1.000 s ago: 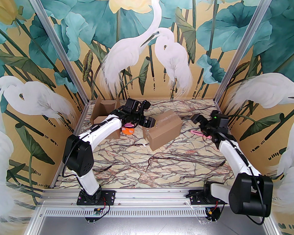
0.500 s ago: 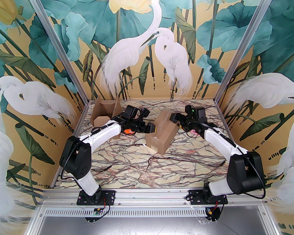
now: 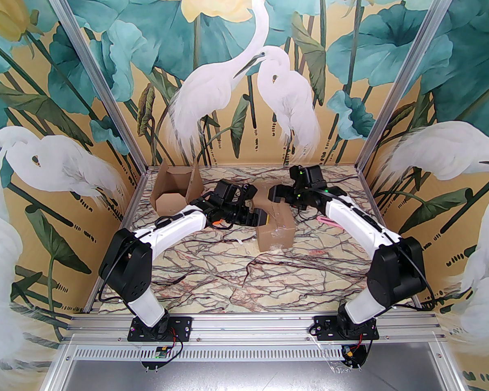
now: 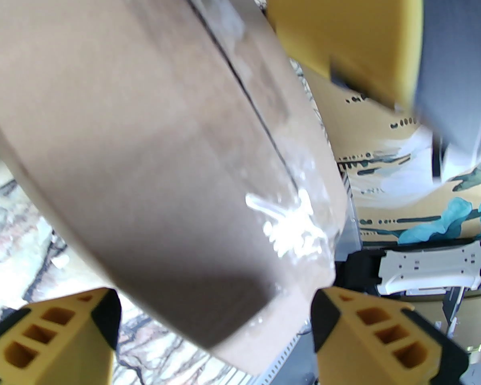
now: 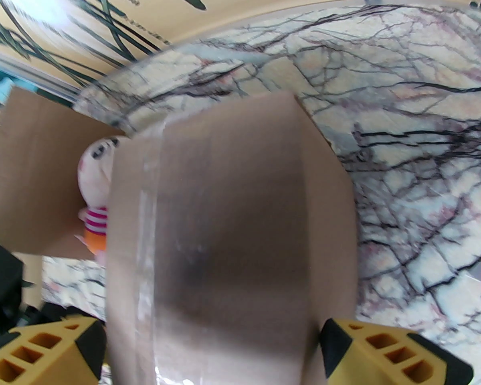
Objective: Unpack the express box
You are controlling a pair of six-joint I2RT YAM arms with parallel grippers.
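Observation:
The express box point(image 3: 278, 228) is a brown carton sealed with clear tape, lying mid-table with one end toward me. My left gripper point(image 3: 261, 219) is at its left side, and in the left wrist view the box point(image 4: 144, 134) sits between the yellow fingers point(image 4: 385, 335), not gripped. My right gripper point(image 3: 275, 194) is over the far end. There the box point(image 5: 232, 235) lies between wide-spread fingers point(image 5: 385, 355), the gripper point(image 5: 212, 327) open around it.
An opened empty carton point(image 3: 173, 190) stands at the back left. A small striped toy point(image 5: 93, 199) lies between it and the sealed box. A pink tool point(image 3: 328, 221) lies on the marble to the right, under my right arm.
The right arm swung left from the pink tool to the box's far end. The right gripper turned the box, so that one end now points toward me.

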